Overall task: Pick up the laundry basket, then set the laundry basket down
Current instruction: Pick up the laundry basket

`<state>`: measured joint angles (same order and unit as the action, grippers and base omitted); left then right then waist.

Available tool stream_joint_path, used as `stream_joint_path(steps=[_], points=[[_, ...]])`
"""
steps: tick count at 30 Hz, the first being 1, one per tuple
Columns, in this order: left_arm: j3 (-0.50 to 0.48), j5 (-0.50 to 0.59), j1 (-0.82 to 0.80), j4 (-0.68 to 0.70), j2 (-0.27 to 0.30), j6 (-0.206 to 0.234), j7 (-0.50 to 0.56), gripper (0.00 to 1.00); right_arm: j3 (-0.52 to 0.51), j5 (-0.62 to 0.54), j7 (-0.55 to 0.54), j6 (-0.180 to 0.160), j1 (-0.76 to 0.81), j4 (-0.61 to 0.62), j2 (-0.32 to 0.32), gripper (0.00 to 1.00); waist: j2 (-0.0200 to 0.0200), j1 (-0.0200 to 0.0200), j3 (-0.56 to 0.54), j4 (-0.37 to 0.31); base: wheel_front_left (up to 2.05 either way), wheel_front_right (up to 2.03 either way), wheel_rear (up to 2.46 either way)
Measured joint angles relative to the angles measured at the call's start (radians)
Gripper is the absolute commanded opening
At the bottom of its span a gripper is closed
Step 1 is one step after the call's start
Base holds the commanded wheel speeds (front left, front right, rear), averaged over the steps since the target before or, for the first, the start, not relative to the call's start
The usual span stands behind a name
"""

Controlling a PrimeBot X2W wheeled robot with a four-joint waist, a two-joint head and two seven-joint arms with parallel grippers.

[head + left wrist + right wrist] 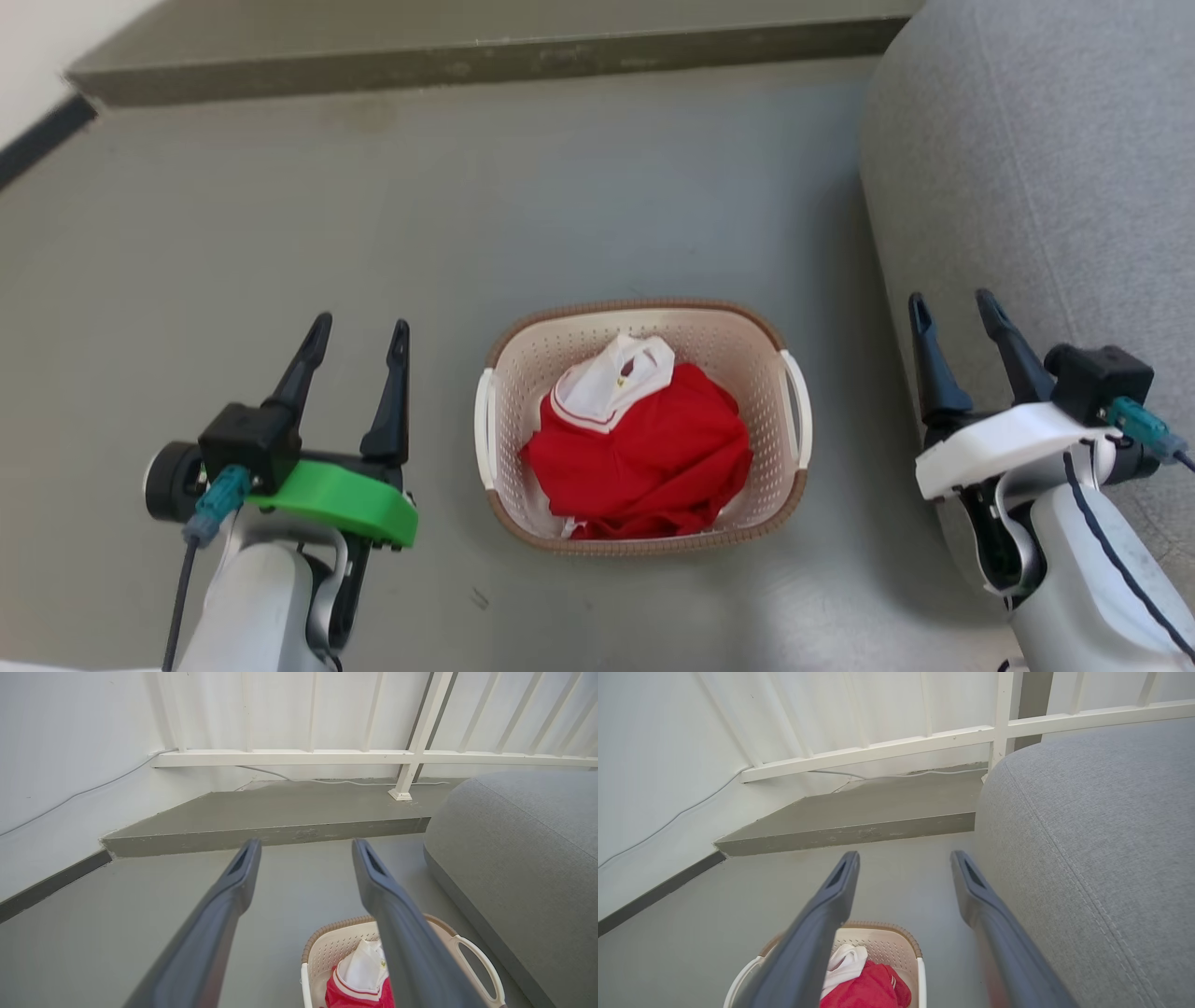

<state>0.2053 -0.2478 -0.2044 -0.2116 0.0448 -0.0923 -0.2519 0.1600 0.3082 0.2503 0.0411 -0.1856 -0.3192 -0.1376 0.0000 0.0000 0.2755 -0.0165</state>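
Observation:
The laundry basket (709, 336) stands on the grey floor between my two arms, cream with a brown rim and white side handles, and holds a red and white shirt (644, 439). My left gripper (359, 336) hangs open to the left of the basket, apart from it. My right gripper (954, 308) hangs open to the right, over the sofa's edge. In the left wrist view the laundry basket (336, 942) sits low right behind my left gripper (306, 847). In the right wrist view the laundry basket (892, 947) lies low left of my right gripper (903, 858).
A grey fabric sofa (1027, 168) fills the right side, close to the basket's right handle. A low concrete step (467, 56) runs along the back, with a white railing (327, 758) and a cable above it. A wall with dark skirting (37, 135) closes the left.

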Motion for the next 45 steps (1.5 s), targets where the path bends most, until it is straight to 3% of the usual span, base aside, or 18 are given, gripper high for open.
stream_joint_path(steps=[12,45], points=[[0.029,-0.009,-0.141,-0.115,-0.003,-0.013,0.000,1.00,0.008,0.003,0.000,0.011,-0.151,-0.135,0.004,1.00,0.0000,0.0001,0.162,-0.007,0.00,0.00,0.00],[0.216,-0.191,-0.503,-0.520,-0.018,-0.032,0.017,1.00,0.063,0.019,-0.044,0.047,-0.493,-0.508,0.042,1.00,0.0000,0.0001,0.520,0.026,0.00,0.00,0.00]])
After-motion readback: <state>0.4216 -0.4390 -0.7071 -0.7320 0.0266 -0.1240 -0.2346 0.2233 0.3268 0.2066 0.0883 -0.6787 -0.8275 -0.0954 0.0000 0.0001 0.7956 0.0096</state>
